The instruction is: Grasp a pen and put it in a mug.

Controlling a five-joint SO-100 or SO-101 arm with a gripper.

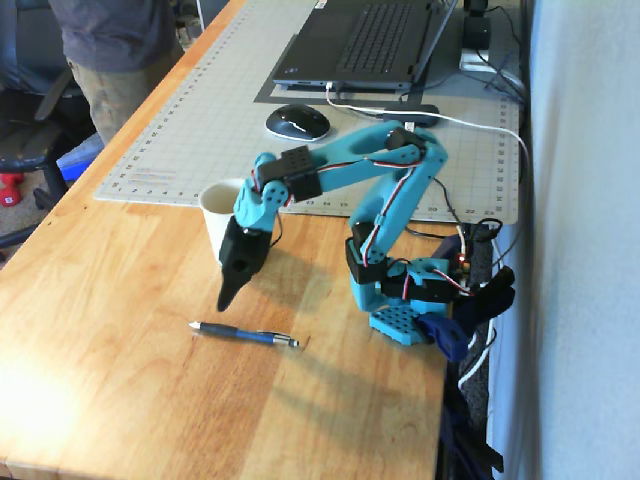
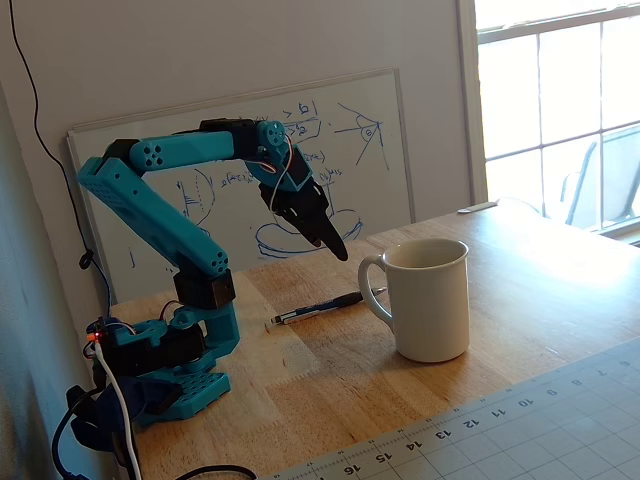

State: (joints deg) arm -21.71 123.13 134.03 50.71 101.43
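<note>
Gripper [image 1: 228, 298] black, fingers together, pointed down, nothing in it; hangs in the air above the table, tip near the pen but apart from it. In the other fixed view the gripper [image 2: 338, 250] tip points down and to the right, over the wood behind the mug.

Wooden table [image 1: 120, 380] takes most of a fixed view, bare light wood in front. Grey cutting mat [image 1: 200, 120] with ruler marks lies across the far part; its corner [image 2: 540, 420] shows in the other fixed view. Whiteboard [image 2: 390, 140] with blue sketches leans on the wall behind the arm. Laptop [image 1: 365, 45] sits on the mat at the far end. Person [image 1: 115, 60] stands at the table's far left edge, only torso seen. Blue arm [image 1: 385, 210] is folded over, base at the right table edge, cables trailing off it. White mug [image 1: 222, 215] stands at the mat's near edge, upright, partly behind the gripper; in the other fixed view the mug [image 2: 430, 300] has its handle turned left. Black computer mouse [image 1: 297, 122] on the mat near the laptop. Blue pen [image 1: 245, 335] lies flat on bare wood in front of the mug, well clear of it; pen [image 2: 320, 307] just left of the mug handle in the other fixed view.
</note>
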